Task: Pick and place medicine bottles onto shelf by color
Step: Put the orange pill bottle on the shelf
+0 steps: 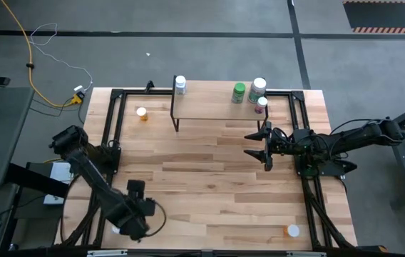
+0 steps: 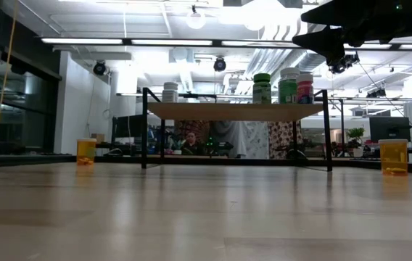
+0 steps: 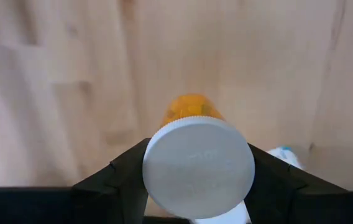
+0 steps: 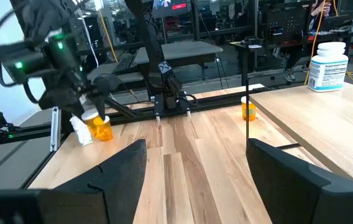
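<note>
My left gripper (image 1: 132,221) is at the table's near left corner, pointing down and shut on an orange medicine bottle with a white cap (image 3: 198,168); the right wrist view shows that bottle (image 4: 102,129) below the fingers. A white bottle (image 4: 80,134) lies on the table beside it. The shelf (image 1: 217,108) stands at the far middle. It carries a white bottle (image 1: 180,86) at its left end and a green (image 1: 239,93), a white-and-green (image 1: 258,88) and a pinkish bottle (image 1: 262,105) at its right end. My right gripper (image 1: 263,146) hovers open and level, right of centre. My left gripper pinches the orange bottle at its white cap (image 3: 155,168), one finger (image 3: 123,174) on each side of the rim. The fingers come from above, pointing down. The orange body (image 3: 192,107) hangs below the cap, slightly tilted, and appears lifted clear of the table.
An orange bottle (image 1: 142,113) stands on the table left of the shelf. A white-capped bottle (image 1: 293,230) stands near the front right corner. Black frame rails (image 1: 113,121) run along the table's left and right sides. Bare wood lies between the arms.
</note>
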